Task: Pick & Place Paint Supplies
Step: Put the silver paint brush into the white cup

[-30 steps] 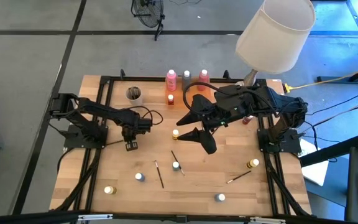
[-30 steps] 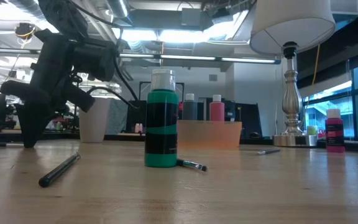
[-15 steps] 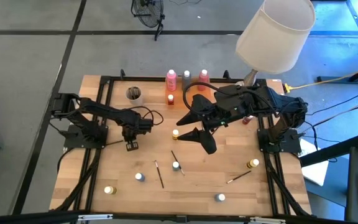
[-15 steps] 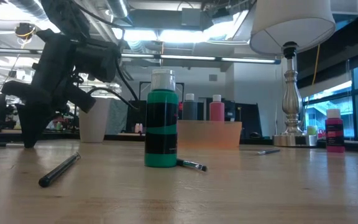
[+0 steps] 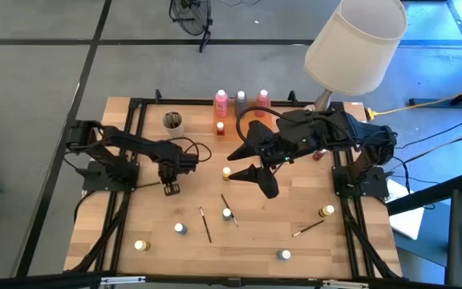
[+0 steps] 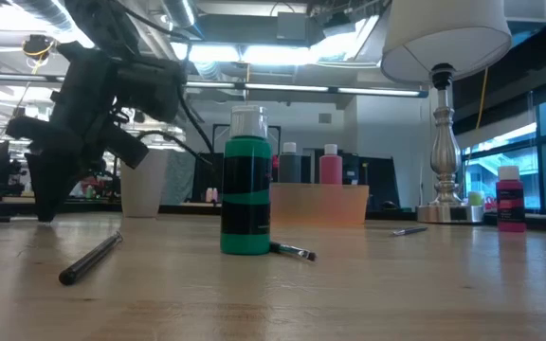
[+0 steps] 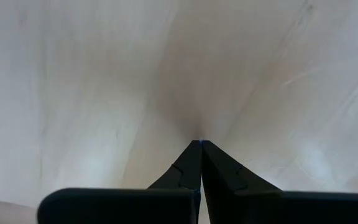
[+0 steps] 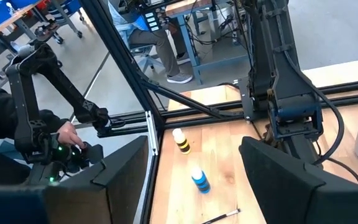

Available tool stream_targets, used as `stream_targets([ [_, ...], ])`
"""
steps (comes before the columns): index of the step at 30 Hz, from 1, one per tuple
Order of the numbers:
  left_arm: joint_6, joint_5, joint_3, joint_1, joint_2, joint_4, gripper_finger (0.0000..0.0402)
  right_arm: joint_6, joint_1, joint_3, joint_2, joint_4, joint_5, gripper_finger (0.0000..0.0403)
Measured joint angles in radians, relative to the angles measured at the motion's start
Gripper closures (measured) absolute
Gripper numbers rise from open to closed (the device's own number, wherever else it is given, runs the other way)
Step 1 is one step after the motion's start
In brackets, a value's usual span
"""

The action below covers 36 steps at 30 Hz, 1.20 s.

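Right gripper: your right gripper [image 5: 245, 162] hung over the middle of the table [image 5: 151, 233] in the high view, its fingers spread wide and gripping nothing; a white-lidded yellow pot [image 5: 226, 171] sat between them.
Left gripper, low view: it showed at the upper left of the frame [image 6: 44, 194], fingertips pointing down close to the wood.
Left gripper: your left gripper [image 5: 170, 189] sat left of centre in the high view, fingers pressed together with nothing between them; its wrist view showed the tips meeting [image 7: 200, 144] over bare wood.
Bottles: two pink bottles [image 5: 221, 101] and one grey bottle [image 5: 241, 99] stood at the upper middle of the high view, by the table's far edge.
Pots: small pots lay scattered across the lower half, one at lower left [image 5: 141, 245], one at lower right [image 5: 284, 254].
Brushes: a thin dark brush [image 5: 205, 225] lay just below centre; another [image 5: 308, 228] lay toward the right.
Green bottle: it stood upright at the centre of the low view [image 6: 246, 189], a brush [image 6: 294, 251] at its foot.
Beige cup: it stood at the upper left of the table [image 5: 172, 122].
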<state>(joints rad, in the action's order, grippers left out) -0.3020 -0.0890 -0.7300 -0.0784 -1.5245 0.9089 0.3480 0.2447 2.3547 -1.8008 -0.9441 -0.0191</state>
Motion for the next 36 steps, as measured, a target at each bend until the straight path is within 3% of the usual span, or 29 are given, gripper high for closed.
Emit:
stream_targets([
  [10, -0.027, 0.006, -0.015, 0.000, 0.043, 0.021, 0.0400, -0.101, -0.004, 0.000, 0.000, 0.040, 0.001, 0.0141],
  [20, -0.001, 0.039, -0.171, -0.002, 0.046, 0.102, 0.0400, -0.132, -0.004, 0.000, 0.000, 0.040, 0.000, 0.0141],
  [27, 0.035, 0.120, -0.350, -0.002, 0.047, 0.261, 0.0400, -0.155, -0.004, 0.000, 0.000, 0.104, -0.002, 0.0141],
  [36, 0.068, 0.256, -0.702, -0.002, 0.048, 0.411, 0.0400, -0.203, -0.004, 0.000, 0.031, 0.186, -0.018, 0.0141],
])
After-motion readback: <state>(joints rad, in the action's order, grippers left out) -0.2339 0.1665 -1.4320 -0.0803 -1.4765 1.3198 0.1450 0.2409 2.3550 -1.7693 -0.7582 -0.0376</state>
